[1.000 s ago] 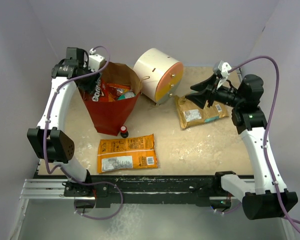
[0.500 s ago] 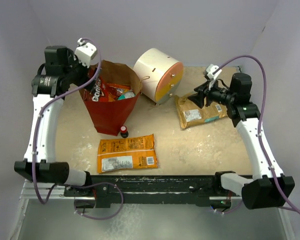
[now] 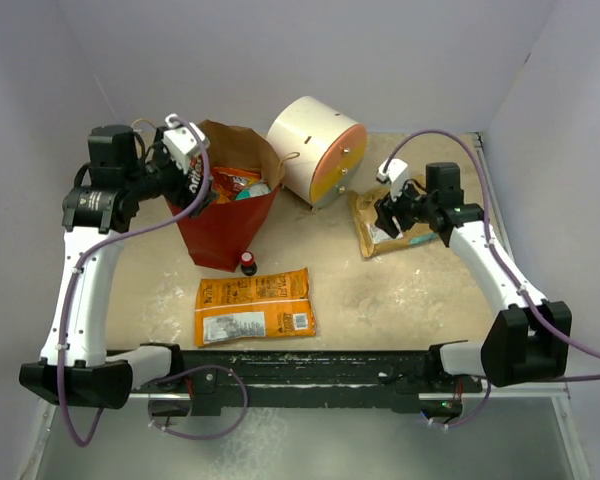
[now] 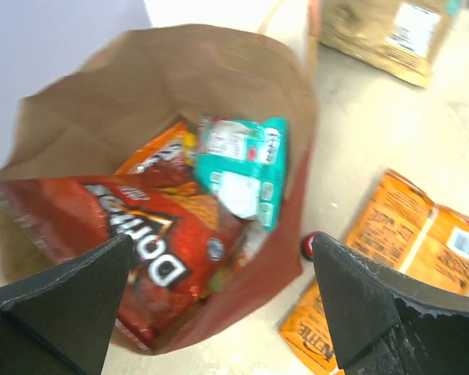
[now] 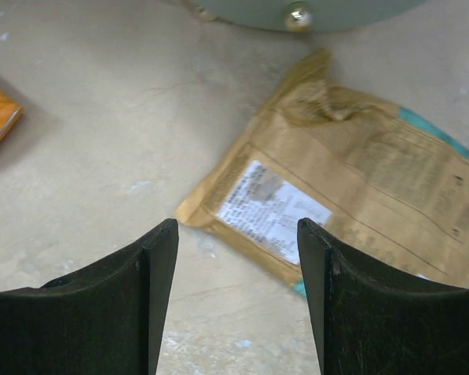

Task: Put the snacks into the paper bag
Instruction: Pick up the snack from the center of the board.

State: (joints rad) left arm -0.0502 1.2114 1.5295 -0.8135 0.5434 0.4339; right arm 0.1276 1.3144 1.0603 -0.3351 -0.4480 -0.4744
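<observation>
Meanwhile, left pincer (image 4: 219, 242) and right pincer (image 5: 236, 226) gaping empty, we are missing the crinkly tan-brown packet (image 5: 352, 180) and large orange packet (image 3: 255, 307) from the part-filled red paper bag (image 3: 220, 225).

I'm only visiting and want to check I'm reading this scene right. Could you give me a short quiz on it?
1. True or false: the orange packet is already inside the red paper bag.
2. Which packet is the right gripper over? A) teal B) tan-brown C) red
3. How many packets lie on the table outside the bag?
Key: 1 false, it lies on the table; 2 B, the tan-brown packet; 3 two.
</observation>
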